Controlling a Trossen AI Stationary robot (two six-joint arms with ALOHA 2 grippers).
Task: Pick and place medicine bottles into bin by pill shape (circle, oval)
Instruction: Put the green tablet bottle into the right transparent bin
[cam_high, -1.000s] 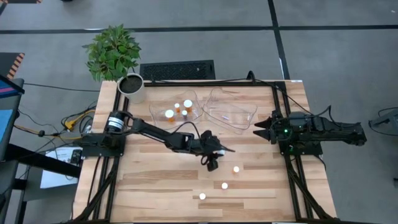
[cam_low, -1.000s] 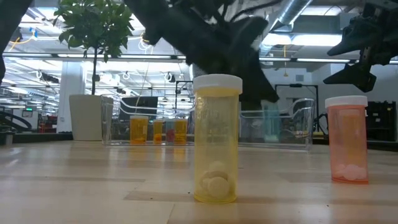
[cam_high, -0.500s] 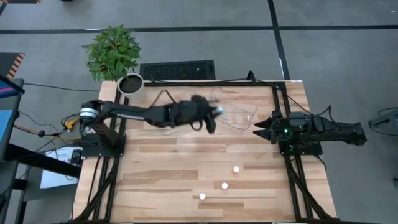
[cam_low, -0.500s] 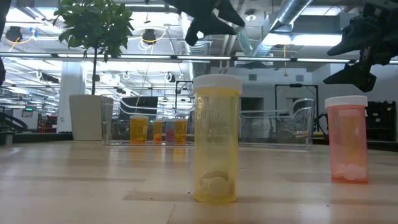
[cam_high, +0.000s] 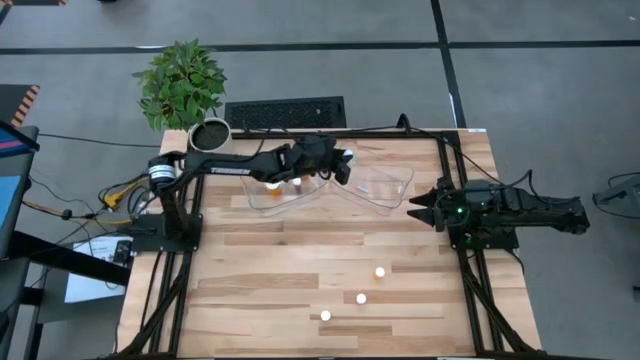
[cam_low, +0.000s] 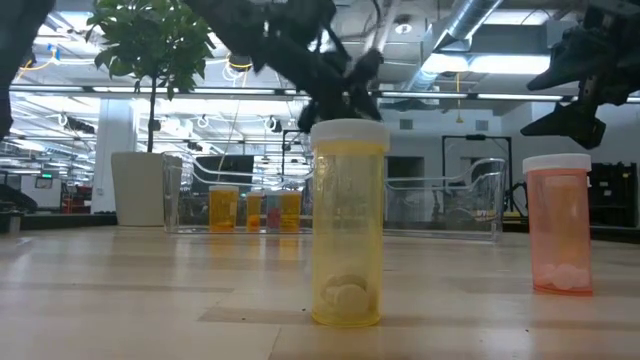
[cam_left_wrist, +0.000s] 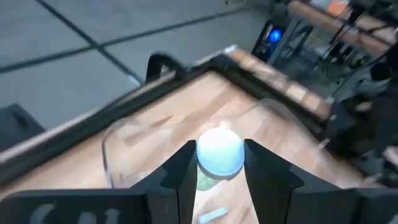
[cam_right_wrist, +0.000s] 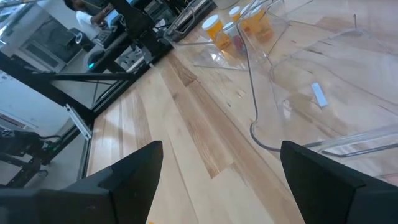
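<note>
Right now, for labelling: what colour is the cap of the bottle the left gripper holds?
White, clearest in the left wrist view: cap, left gripper.

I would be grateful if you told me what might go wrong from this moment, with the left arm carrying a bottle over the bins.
The left gripper grips the small white-capped medicine bottle near its cap only, so it may slip. It hangs over the seam between the clear plastic bin holding orange bottles and the empty clear bin; a release might hit a rim or land in the wrong bin. A dropped bottle may bounce or tip.
</note>
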